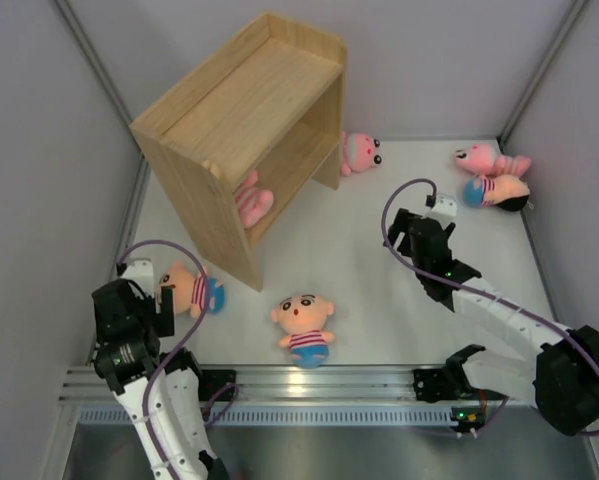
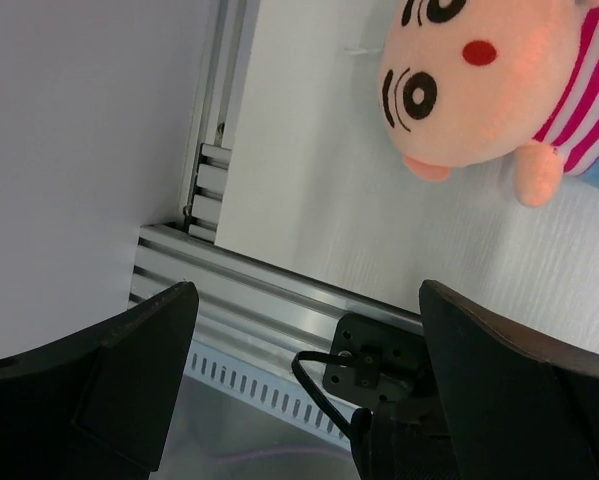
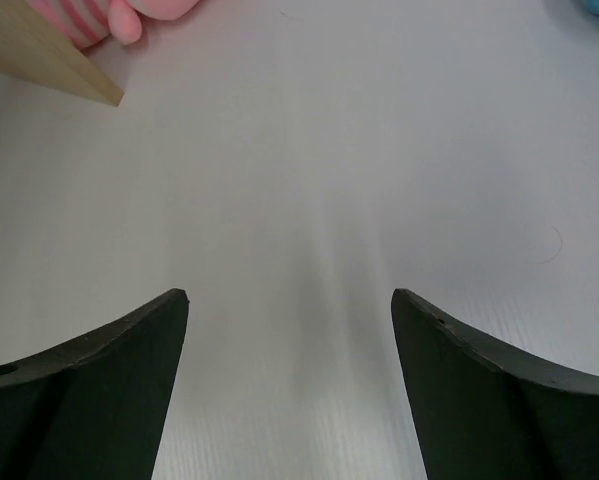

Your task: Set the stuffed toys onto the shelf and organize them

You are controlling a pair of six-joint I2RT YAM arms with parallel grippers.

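The wooden shelf [image 1: 249, 110] stands tilted at the back left. A pink striped toy [image 1: 251, 200] lies on its inner board. Another pink toy [image 1: 359, 152] lies by its right side panel, and part of it shows in the right wrist view [image 3: 99, 15]. A pink toy [image 1: 491, 160] and a peach toy [image 1: 497, 192] lie at the far right. A peach toy [image 1: 304, 325] lies face up at the front centre. A third peach toy [image 1: 191, 290] lies beside my left gripper [image 1: 164, 300] and shows in the left wrist view [image 2: 499, 90]. The left gripper [image 2: 309, 300] is open and empty. My right gripper [image 1: 404, 228] is open and empty over bare table [image 3: 289, 310].
Grey walls close in the table on the left, back and right. An aluminium rail [image 1: 309, 385] runs along the near edge, with the arm base mount [image 2: 379, 360] on it. The shelf's corner [image 3: 49, 60] shows at the upper left of the right wrist view.
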